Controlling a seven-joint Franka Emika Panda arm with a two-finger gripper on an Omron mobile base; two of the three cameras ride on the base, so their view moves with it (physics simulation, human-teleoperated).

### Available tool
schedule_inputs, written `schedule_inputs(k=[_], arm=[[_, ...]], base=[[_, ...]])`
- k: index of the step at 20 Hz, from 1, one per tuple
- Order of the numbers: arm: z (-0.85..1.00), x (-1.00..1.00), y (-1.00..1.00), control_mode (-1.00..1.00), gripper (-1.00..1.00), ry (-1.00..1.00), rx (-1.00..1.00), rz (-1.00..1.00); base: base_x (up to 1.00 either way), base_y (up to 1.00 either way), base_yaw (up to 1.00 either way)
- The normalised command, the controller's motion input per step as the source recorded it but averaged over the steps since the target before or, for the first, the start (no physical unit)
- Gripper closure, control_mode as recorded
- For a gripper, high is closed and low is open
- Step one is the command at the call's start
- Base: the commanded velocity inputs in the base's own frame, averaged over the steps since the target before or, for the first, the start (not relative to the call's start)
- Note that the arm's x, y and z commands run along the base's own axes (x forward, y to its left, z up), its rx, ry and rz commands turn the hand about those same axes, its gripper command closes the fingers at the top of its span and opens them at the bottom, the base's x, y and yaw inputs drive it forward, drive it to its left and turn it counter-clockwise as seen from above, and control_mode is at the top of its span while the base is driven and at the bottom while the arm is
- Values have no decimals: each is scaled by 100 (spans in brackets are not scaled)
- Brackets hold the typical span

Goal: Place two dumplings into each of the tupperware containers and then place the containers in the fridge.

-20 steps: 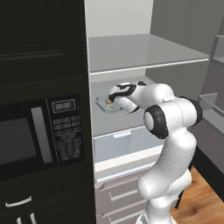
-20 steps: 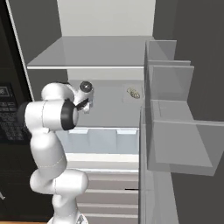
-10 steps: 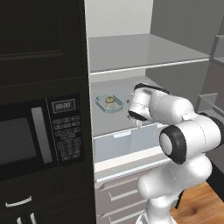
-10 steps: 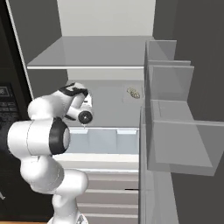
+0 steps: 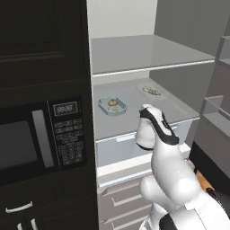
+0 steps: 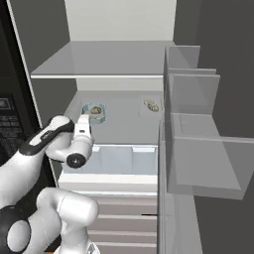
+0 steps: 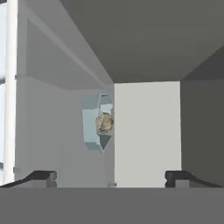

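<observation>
The fridge [image 5: 148, 54] stands open in front of me. On its middle shelf the light blue tupperware container [image 5: 112, 106] [image 6: 94, 110] sits at the left with dumplings [image 5: 113, 104] in it. The translucent white container [image 5: 152, 91] [image 6: 152, 105] rests further right on the same shelf and also holds dumplings [image 6: 152, 104]. My gripper [image 7: 111, 177] is open with nothing between its fingertips [image 7: 43, 176]. It hovers in front of the shelf edge, back from the blue container [image 7: 97, 122], which appears rolled sideways in the hand view.
The black microwave [image 5: 40, 139] is set in dark cabinets left of the fridge. The open fridge door with its translucent bins [image 6: 198, 149] stands close on the right. A translucent drawer [image 5: 119, 150] lies under the shelf, behind my forearm.
The arm has drawn back out of the fridge and dropped lower. The gripper, which was at the blue container a second ago, is now clear of it; the container stays on the shelf.
</observation>
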Motion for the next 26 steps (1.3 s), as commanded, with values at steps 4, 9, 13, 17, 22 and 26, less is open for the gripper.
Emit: schedule_inputs(k=[4, 9, 13, 17, 22, 26], arm=[[100, -100, -70, -100, -100, -2, -2, 1], [100, -100, -64, -100, -100, 7, -7, 0], [71, -100, -74, -100, -100, 33, -37, 0], [27, -96, -81, -100, -100, 51, -47, 0], [-41, -94, -54, -100, -100, 86, -71, 0], [-88, -98, -31, -100, -100, 82, -79, 0]], base=[[0, 0, 0], [0, 0, 0], [0, 0, 0], [0, 0, 0], [0, 0, 0], [0, 0, 0]])
